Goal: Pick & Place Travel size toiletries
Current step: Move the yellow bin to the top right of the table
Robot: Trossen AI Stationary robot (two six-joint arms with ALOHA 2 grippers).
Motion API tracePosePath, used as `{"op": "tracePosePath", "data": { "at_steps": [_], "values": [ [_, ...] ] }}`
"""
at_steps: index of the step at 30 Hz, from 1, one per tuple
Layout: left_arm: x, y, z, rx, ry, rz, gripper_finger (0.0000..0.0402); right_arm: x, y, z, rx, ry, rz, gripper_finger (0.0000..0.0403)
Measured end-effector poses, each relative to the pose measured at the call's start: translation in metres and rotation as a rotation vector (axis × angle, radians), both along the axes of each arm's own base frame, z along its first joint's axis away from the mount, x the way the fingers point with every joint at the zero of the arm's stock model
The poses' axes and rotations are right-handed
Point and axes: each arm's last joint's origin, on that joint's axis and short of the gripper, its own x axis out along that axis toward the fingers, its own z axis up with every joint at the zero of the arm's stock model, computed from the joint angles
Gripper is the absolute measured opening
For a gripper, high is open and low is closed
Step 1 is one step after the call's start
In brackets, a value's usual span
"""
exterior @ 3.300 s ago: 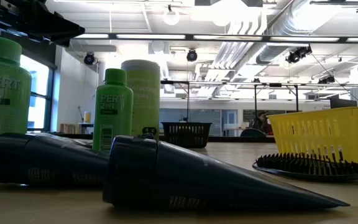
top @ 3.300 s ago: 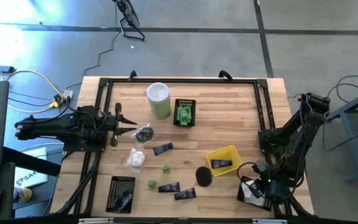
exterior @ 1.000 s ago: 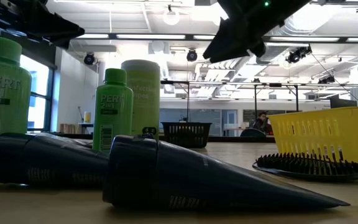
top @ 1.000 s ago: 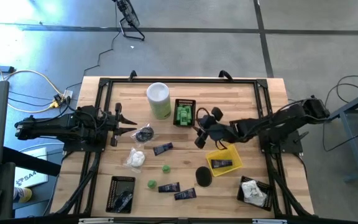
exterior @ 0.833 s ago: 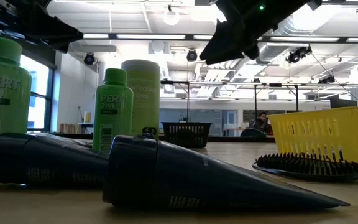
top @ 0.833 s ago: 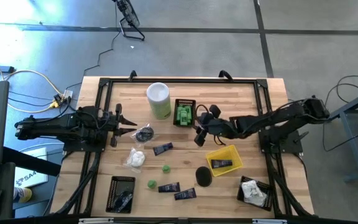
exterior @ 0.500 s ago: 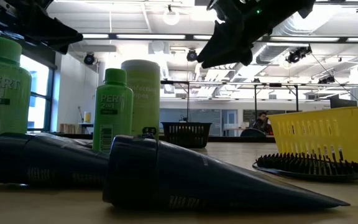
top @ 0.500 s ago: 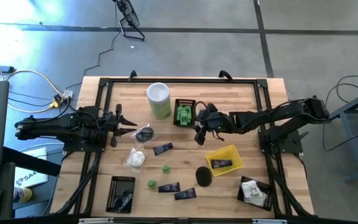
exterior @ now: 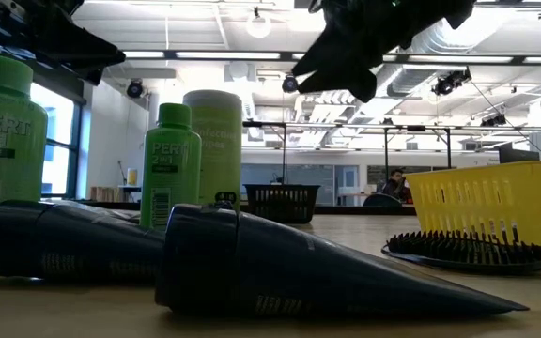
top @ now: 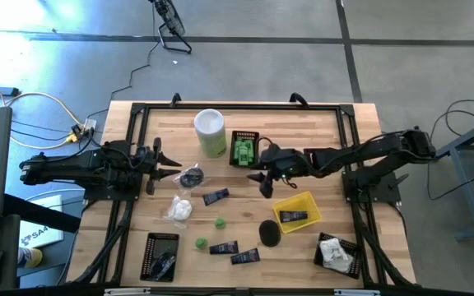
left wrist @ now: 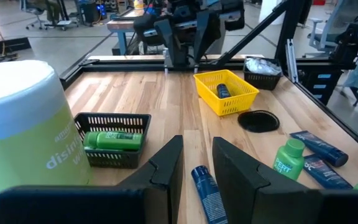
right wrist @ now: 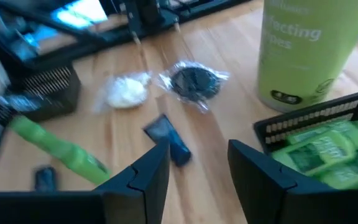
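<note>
The toiletries lie spread over the table: a navy tube (top: 216,196), a wrapped dark round piece (top: 191,176), a white packet (top: 179,210), two green bottles (top: 219,223), two more navy tubes (top: 234,252) and a dark round brush (top: 270,233). My right gripper (top: 259,182) hangs open above the bare wood between the black basket (top: 244,150) and the yellow basket (top: 296,211), with nothing between its fingers (right wrist: 149,177). It points toward the navy tube (right wrist: 169,146). My left gripper (top: 174,164) waits open at the table's left, holding nothing (left wrist: 196,168).
A tall white-and-green canister (top: 210,131) stands at the far side beside the black basket of green bottles. The yellow basket holds a navy tube. One black basket (top: 161,256) sits near left, another (top: 336,253) with a white packet near right.
My right arm has swung far across from the near right corner to the table's middle, and its wrist has turned, so the gripper now points more toward the table's left. It stays open and is a little higher. The toiletries have not moved.
</note>
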Motion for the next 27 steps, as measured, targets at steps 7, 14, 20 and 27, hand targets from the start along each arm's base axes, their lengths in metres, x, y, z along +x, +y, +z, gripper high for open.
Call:
{"op": "tracePosePath", "data": {
  "at_steps": [7, 14, 20, 27],
  "values": [
    [0.0, 0.0, 0.0, 0.005, 0.0, 0.0, 0.0084, -0.004, 0.008, -0.006, 0.195, 0.059, -0.093, 0.0132],
    [0.0, 0.0, 0.0, 0.006, 0.001, -0.001, 0.0084, -0.017, 0.03, -0.02, 0.348, 0.241, -0.116, 0.0049],
    [0.0, 0.0, 0.0, 0.006, 0.001, -0.001, 0.0084, -0.037, 0.046, -0.034, 0.501, 0.498, -0.153, 0.0006],
    [0.0, 0.0, 0.0, 0.006, 0.001, -0.001, 0.0084, -0.056, 0.061, -0.042, 0.553, 0.692, -0.247, 0.0003]
  ]
}}
